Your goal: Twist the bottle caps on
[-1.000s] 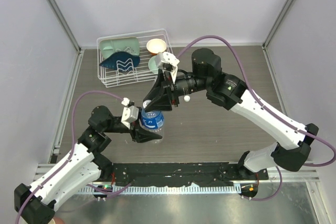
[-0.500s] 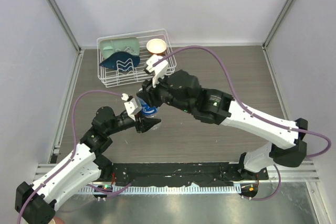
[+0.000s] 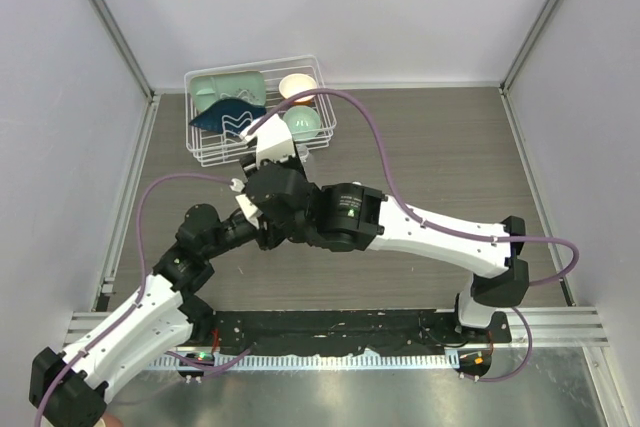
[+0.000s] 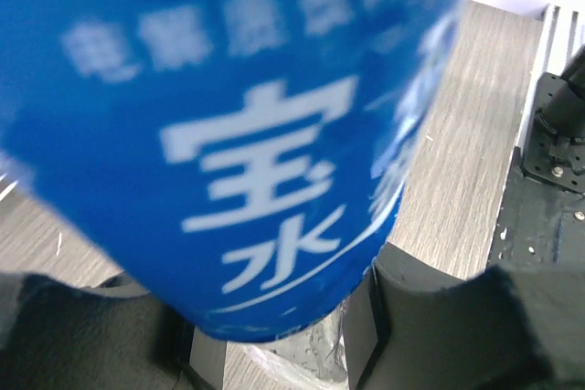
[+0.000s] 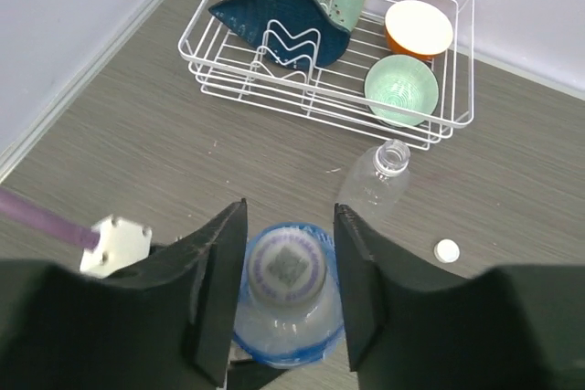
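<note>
Grey wood-grain counter (image 3: 450,147) fills the walled cell, and in the overhead view the right arm (image 3: 420,232) sprawls across the work and hides it. The left gripper (image 4: 265,349) is clamped low on the blue-label bottle (image 4: 228,134), holding it upright left of the counter's middle. The right gripper (image 5: 290,212) straddles the white cap (image 5: 285,267) sitting on that neck, parted about cap-wide; whether its pads touch cannot be told. A clean turn probably calls for centred jaws, a square pinch, light downward pressure and a firm left hold against the twist. The right wrist view shows the wire rack (image 5: 302,98), the plain bottle (image 5: 375,184) lying open-necked before it, and the loose cap (image 5: 447,249) nearby. The left wrist view offers little beyond the label.
</note>
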Available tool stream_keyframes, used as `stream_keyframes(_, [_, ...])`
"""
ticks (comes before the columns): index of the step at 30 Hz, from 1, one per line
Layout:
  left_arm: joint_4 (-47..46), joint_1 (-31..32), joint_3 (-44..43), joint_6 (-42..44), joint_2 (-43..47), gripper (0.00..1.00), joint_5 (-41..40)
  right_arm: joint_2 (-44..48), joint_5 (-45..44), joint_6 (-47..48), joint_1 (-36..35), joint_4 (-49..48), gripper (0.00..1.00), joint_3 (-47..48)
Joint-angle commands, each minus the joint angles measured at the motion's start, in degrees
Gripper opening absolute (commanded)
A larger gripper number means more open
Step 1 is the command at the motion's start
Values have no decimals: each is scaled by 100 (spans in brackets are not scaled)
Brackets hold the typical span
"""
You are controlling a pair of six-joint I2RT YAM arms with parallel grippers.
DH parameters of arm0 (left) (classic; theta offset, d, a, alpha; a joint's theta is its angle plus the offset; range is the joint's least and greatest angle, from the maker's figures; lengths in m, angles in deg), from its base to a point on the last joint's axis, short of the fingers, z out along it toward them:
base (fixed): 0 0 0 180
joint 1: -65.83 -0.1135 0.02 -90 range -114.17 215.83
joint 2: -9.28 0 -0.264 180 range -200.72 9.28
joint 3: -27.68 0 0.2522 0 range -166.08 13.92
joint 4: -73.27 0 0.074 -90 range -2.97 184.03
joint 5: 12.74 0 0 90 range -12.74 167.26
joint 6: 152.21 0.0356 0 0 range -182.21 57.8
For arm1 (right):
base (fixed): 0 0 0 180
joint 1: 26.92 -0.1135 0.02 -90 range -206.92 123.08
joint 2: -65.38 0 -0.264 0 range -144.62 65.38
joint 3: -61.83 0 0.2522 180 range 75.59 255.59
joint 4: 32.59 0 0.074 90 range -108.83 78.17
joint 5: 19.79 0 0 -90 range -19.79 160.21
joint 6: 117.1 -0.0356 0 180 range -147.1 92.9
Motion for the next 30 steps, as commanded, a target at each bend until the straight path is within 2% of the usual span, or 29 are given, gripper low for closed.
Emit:
stream_keyframes(1, [-793, 87, -291, 494, 196, 0, 358, -9, 482, 276, 23, 227, 56, 430])
stream_keyframes(4, [-696, 79, -264, 485, 196, 0, 419, 273, 1125, 513, 23, 51, 66, 562])
stream_keyframes(5, [-670, 70, -255, 485, 188, 0, 437, 439, 1675, 531, 32, 33, 68, 624])
stream_keyframes(7, [-635, 61, -238, 476, 196, 0, 506, 634, 2231, 636, 58, 15, 71, 677])
stream_keyframes(8, [-591, 52, -238, 467, 196, 0, 551, 835, 3069, 706, 76, 15, 72, 642])
stream_keyframes(11, [-503, 35, -255, 415, 214, 0, 769, 1195, 3708, 856, 137, 147, 76, 694])
stream_keyframes(13, [-450, 26, -273, 371, 223, 0, 963, 1354, 3763, 944, 234, 252, 78, 686])
stream_keyframes(14, [-380, 17, -299, 188, 214, 0, 1216, 1433, 3964, 1040, 443, 288, 77, 607])
stream_keyframes(16, [-275, 8, -343, 20, 214, 0, 1612, 1680, 4981, 1093, 804, 253, 77, 458])
stream_keyframes(17, [-135, 0, -395, 2, 214, 0, 1858, 1750, 5838, 1302, 1258, 253, 77, 240])
stream_keyframes(18, [-73, -9, -413, 2, 196, 0, 2635, 1951, 7004, 1426, 1419, 201, 76, 55])
stream_keyframes(22, [77, -18, -536, -200, 152, 0, 4213, 2216, 8690, 2218, 1755, 51, 75, -544])
stream_keyframes(24, [200, -18, -580, -183, 117, 0, 4618, 2243, 9018, 2394, 1842, 42, 74, -580])
stream_keyframes(30, [350, -18, -624, -43, 12, 0, 4743, 2146, 9994, 2439, 1878, -309, 68, -668])
